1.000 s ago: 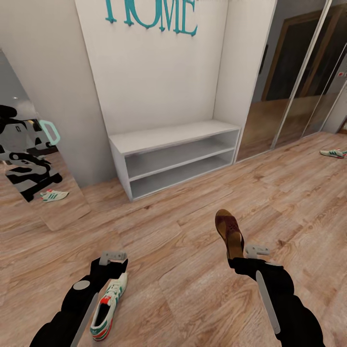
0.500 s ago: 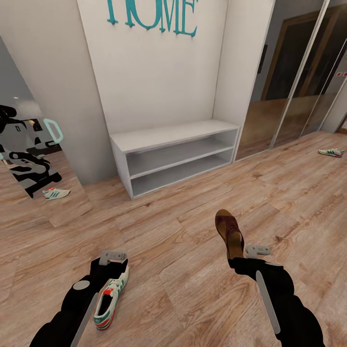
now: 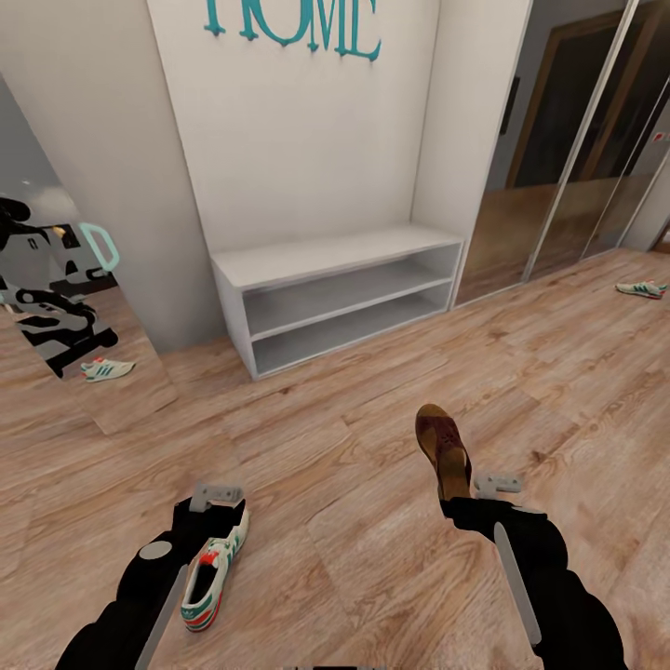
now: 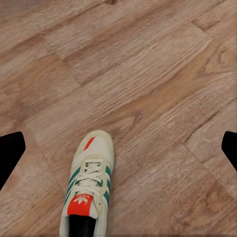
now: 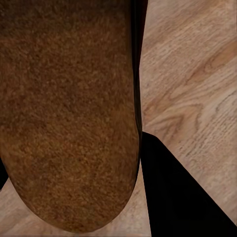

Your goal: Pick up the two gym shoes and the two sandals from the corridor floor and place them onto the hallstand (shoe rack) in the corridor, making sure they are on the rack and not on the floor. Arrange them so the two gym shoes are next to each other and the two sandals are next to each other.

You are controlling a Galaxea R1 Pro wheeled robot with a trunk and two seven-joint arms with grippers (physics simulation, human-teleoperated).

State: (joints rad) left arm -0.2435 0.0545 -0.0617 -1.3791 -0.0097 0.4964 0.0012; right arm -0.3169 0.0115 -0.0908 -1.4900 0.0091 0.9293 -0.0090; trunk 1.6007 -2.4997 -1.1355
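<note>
Head view puts my right hand [image 3: 462, 502] at about 5 o'clock, closed on a brown sandal [image 3: 444, 447] whose toe sticks up and away from me, clear of the wood-plank corridor floor [image 3: 354, 437]. Close up in the right wrist view, the sandal's [image 5: 69, 108] rough brown sole lies against one dark finger [image 5: 177, 192], so I hold it by the heel end.

My left hand [image 3: 212, 516] sits at about 7 o'clock above a white gym shoe [image 3: 212, 577] with green stripes and a red tongue. In the left wrist view the gym shoe [image 4: 89, 182] lies between my two dark fingertips [image 4: 10, 153], which stand far apart at the edges; from these pictures I think the shoe rests on the floor, ungripped, though I cannot be sure.

A second gym shoe [image 3: 642, 288] lies on the floor far off at 2 o'clock, near the mirrored sliding doors [image 3: 558, 158]. At 12 o'clock a low white two-shelf bench [image 3: 335, 298] stands against the wall beneath teal letters [image 3: 293, 23]. At 9 o'clock a mirror [image 3: 65, 307] reflects a shoe.
</note>
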